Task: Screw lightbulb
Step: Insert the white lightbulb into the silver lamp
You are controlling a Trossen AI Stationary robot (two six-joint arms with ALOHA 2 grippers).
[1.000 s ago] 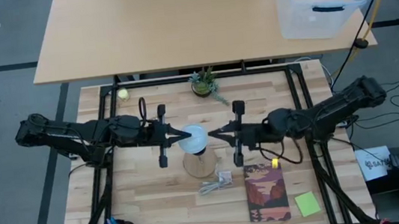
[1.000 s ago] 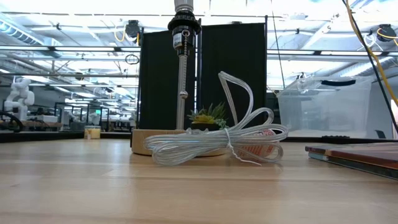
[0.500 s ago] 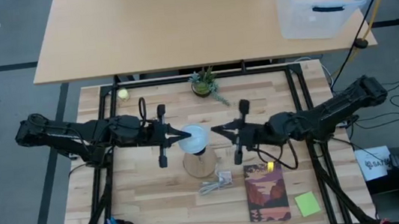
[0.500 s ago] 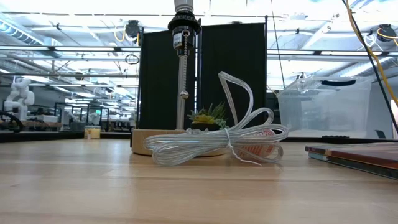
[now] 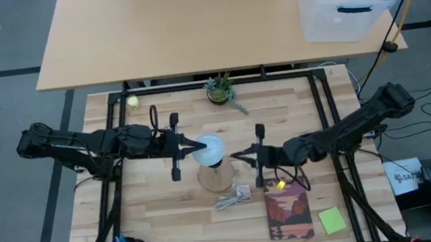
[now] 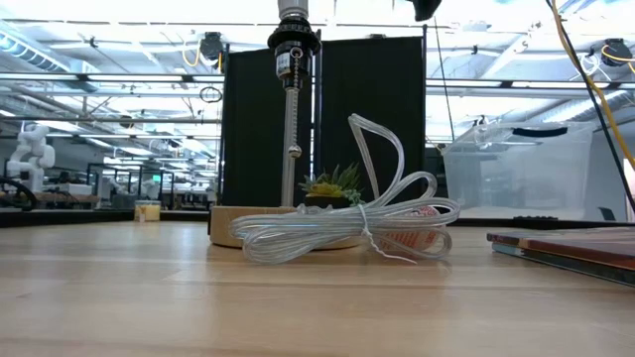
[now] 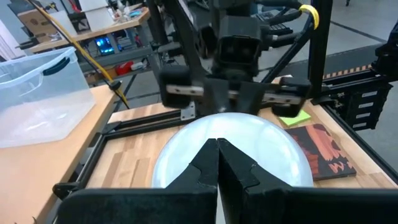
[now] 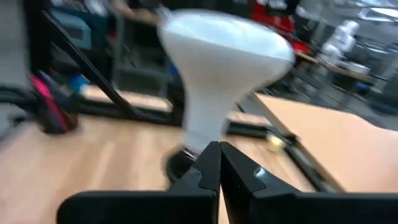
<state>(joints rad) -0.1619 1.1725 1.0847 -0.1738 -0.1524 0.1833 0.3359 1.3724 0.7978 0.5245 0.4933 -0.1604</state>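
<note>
1. Lightbulb [image 5: 212,147] stood upright in the socket over the wooden disc [image 5: 216,178].
2. Left gripper [image 5: 199,146], jaws pressed together, touched the globe's side.
3. Right gripper [image 5: 236,156], jaws pressed together, hovered just beside it.

Small white lightbulb [image 5: 211,148], round frosted top, narrow neck pointing down, standing upright in the middle of the table.

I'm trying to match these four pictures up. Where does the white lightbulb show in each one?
High view: lightbulb near the table's middle, at the left gripper tip.
Low view: only its lower neck shows, at the top edge above the black socket.
Left wrist view: large white dome just past the shut fingers.
Right wrist view: upright, above the fingers.
Shared landmark in the high and low views: the wooden lamp base.
</note>
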